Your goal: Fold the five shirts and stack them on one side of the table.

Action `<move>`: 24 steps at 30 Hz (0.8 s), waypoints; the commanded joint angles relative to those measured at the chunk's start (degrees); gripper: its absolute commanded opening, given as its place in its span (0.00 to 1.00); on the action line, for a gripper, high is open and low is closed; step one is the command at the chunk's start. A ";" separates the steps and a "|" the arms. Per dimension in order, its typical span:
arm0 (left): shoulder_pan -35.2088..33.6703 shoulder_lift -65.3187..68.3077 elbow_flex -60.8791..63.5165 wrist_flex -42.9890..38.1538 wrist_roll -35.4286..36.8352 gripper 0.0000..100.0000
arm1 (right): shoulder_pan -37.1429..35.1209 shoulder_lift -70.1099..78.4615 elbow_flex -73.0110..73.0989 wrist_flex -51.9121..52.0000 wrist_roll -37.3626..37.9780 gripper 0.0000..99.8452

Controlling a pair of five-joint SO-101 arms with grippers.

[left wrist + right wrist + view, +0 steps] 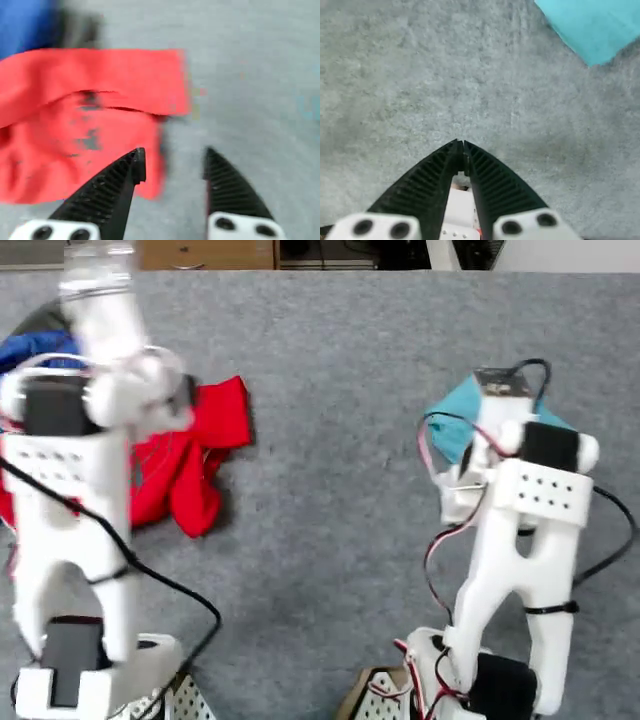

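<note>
- Left gripper (174,159) is what sits closest in the left wrist view. Its black ribbed fingers (107,192) are spread apart and grasp nothing.
- One fingertip hangs over the edge of the red shirt (90,100), the other over bare table (260,75). We cannot tell whether either touches the surface.
- Right gripper (463,149) has its two fingers (495,187) pressed tip to tip with nothing between them. It hangs over bare grey table (420,75).
- We take the arm on the left of the high view as the left arm (75,490), since its wrist view shows red cloth. The right arm (530,510) stands on the other side, well apart from it.
- Red shirt (190,465) lies crumpled on the left part of the table (330,390), partly under the left arm. From the wrist, one flap with a straight edge lies folded over the rest.
- Blue shirt (40,348) lies at the table's far left, just beside the red one. It shows in a corner of the left wrist view (25,25).
- We note a dark patch (75,25) next to the blue cloth, too blurred to name.
- Teal shirt (455,420) lies flat on the right half, partly under the right arm's wrist. In the right wrist view one corner (592,27) shows, well away from the closed fingers.
- Red and black cables (435,540) hang along the right arm, and a black one (170,585) trails from the left arm's base.
</note>
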 commanded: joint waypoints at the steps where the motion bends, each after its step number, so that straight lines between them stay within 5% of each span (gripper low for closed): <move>1: -14.95 0.40 10.46 -8.97 -1.32 0.24 | -9.71 -1.54 0.40 -3.43 0.18 0.01; 10: -33.58 0.04 32.35 -20.57 -12.75 0.24 | -37.23 19.12 -5.93 -13.89 -9.76 0.33; 24: -42.90 0.04 41.14 -21.45 -16.35 0.24 | -54.37 57.80 -60.00 -12.13 -15.65 0.31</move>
